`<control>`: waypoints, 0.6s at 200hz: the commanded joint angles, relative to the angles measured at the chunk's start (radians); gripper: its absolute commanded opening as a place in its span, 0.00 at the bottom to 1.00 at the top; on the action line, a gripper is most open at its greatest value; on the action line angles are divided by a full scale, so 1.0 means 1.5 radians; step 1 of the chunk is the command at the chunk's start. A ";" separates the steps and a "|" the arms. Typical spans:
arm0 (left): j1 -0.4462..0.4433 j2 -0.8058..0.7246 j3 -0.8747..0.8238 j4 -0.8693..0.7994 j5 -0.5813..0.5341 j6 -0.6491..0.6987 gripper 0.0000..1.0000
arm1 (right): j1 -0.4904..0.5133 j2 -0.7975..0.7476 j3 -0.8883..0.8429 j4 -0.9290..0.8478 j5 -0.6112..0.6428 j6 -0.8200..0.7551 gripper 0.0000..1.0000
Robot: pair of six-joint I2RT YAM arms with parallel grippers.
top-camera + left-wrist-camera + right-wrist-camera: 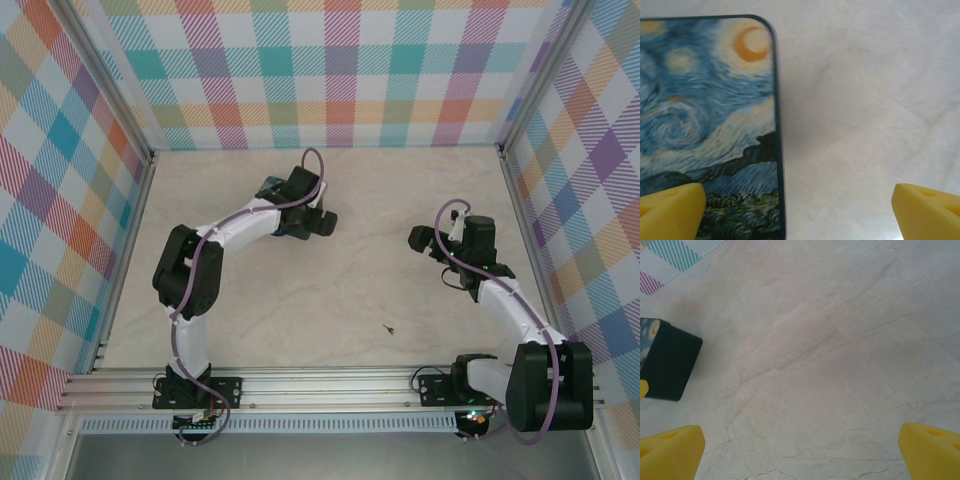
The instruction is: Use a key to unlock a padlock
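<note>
The key (387, 327) is a tiny dark sliver lying on the marble table, near the front and between the two arms. The padlock is hidden. My left gripper (322, 222) hangs over the right edge of a blue starry-night tin (705, 115). It is open (800, 212), with one yellow fingertip (670, 210) above the lid, the other (927, 212) above bare table, and nothing between them. My right gripper (420, 238) is open (800, 452) over bare table at the right, with yellow fingertips (670, 452) spread wide.
The tin (270, 187) sits at the back centre-left, mostly under the left wrist; its dark side (670, 365) shows in the right wrist view. Checked walls (340, 70) enclose three sides. An aluminium rail (330, 385) runs along the front.
</note>
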 commanded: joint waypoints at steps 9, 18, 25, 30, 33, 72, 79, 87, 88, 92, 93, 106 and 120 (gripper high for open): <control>-0.039 -0.043 -0.085 -0.011 0.031 -0.075 0.96 | 0.003 0.005 0.027 -0.035 0.000 0.009 1.00; -0.052 -0.055 -0.101 -0.007 0.029 -0.087 0.96 | 0.003 0.006 0.028 -0.040 -0.001 0.008 1.00; -0.061 -0.063 -0.112 -0.003 0.028 -0.095 0.96 | 0.003 0.007 0.028 -0.044 -0.001 0.008 1.00; -0.067 -0.067 -0.118 -0.002 0.027 -0.100 0.96 | 0.003 0.008 0.029 -0.046 -0.001 0.009 1.00; -0.071 -0.071 -0.122 -0.001 0.026 -0.104 0.96 | 0.003 0.007 0.027 -0.047 -0.001 0.009 1.00; -0.108 -0.087 -0.142 0.003 0.030 -0.126 0.96 | 0.004 0.005 0.023 -0.054 -0.002 0.010 1.00; -0.115 -0.086 -0.141 0.003 0.034 -0.129 0.96 | 0.005 0.005 0.023 -0.056 -0.002 0.011 1.00; -0.122 -0.083 -0.137 0.006 0.038 -0.132 0.95 | 0.006 0.004 0.023 -0.059 -0.003 0.010 1.00; -0.123 -0.082 -0.136 0.007 0.039 -0.132 0.96 | 0.006 0.004 0.023 -0.059 -0.003 0.011 1.00; -0.126 -0.080 -0.134 0.008 0.042 -0.134 0.96 | 0.005 0.005 0.023 -0.060 -0.003 0.010 1.00; -0.128 -0.080 -0.132 0.008 0.043 -0.134 0.96 | 0.005 0.005 0.023 -0.061 -0.003 0.011 1.00; -0.140 -0.069 -0.121 0.010 0.049 -0.137 0.96 | 0.006 0.003 0.025 -0.066 -0.002 0.011 1.00; -0.151 -0.054 -0.105 0.016 0.057 -0.142 0.96 | 0.007 0.000 0.024 -0.072 0.002 0.012 1.00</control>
